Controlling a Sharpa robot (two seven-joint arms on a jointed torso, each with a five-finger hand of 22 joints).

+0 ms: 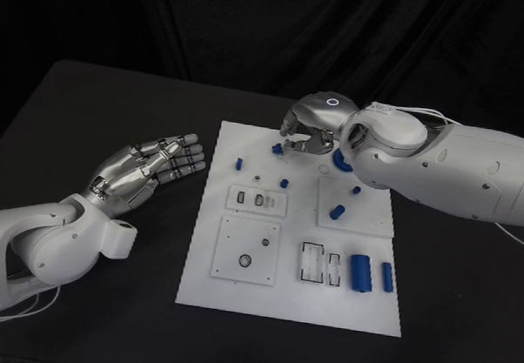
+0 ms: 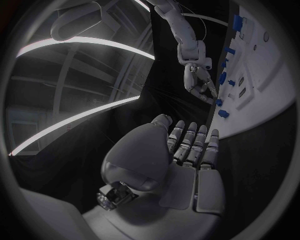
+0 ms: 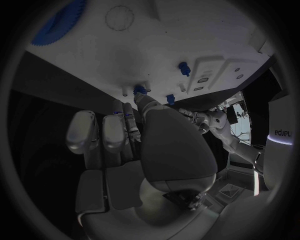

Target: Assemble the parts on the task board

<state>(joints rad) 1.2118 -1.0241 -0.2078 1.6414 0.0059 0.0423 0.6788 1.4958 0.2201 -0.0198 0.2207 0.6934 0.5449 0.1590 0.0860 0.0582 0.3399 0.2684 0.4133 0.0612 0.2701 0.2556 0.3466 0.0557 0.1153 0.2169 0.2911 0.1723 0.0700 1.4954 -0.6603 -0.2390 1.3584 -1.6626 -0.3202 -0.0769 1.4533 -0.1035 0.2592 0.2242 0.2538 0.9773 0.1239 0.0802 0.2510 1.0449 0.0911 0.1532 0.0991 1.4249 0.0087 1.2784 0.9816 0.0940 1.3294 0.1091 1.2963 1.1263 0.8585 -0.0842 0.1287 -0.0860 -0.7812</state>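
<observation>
Flat white task board point(image 1: 287, 298), small blue parts point(image 1: 360, 271)

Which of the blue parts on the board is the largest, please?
The blue cylinder lying near the task board's near right corner; the other fully visible parts are slimmer or shorter.

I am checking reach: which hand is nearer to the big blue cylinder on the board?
Right. The left hand lies off the board's left side; the right hand works at the far edge, closer to the cylinder.

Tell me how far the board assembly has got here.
Early stage. The right hand reaches for a small blue part at the task board's far edge. The left hand rests open beside the board. Two blue cylinders lie loose near the front; other parts look scattered.
</observation>
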